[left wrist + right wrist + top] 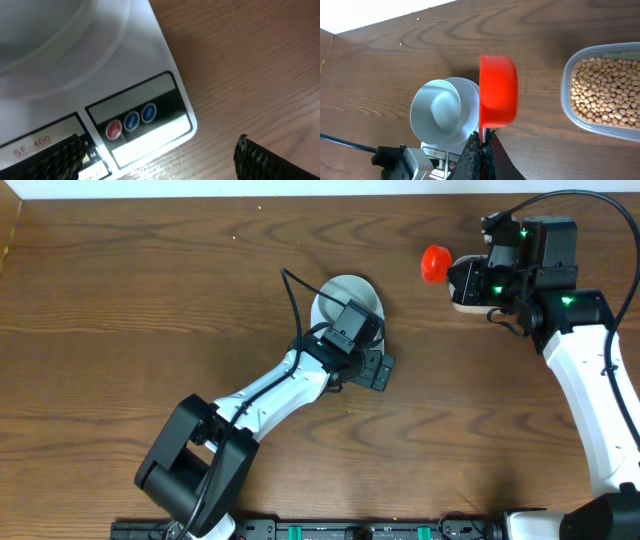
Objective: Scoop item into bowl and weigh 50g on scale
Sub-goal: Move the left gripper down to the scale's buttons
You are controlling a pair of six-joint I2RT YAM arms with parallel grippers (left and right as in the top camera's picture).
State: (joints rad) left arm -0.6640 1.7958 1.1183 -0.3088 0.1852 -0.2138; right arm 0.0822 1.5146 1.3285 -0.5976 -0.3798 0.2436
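The white bowl (345,298) sits on the white scale (125,75), whose front panel shows red and blue buttons. In the right wrist view the bowl (441,111) looks empty on the scale (436,161). My left gripper (375,370) is open, its fingers (160,162) straddling the scale's front corner without touching it. My right gripper (470,280) is shut on the handle of a red scoop (435,263) at the back right; in its own view the jaws (483,147) hold the scoop (497,92) in the air. The tan beans (605,92) fill a clear tub.
The clear plastic tub (566,95) stands right of the scale and is mostly hidden under my right gripper in the overhead view. A black cable (296,300) loops from the left wrist beside the bowl. Bare wooden table lies to the left and front.
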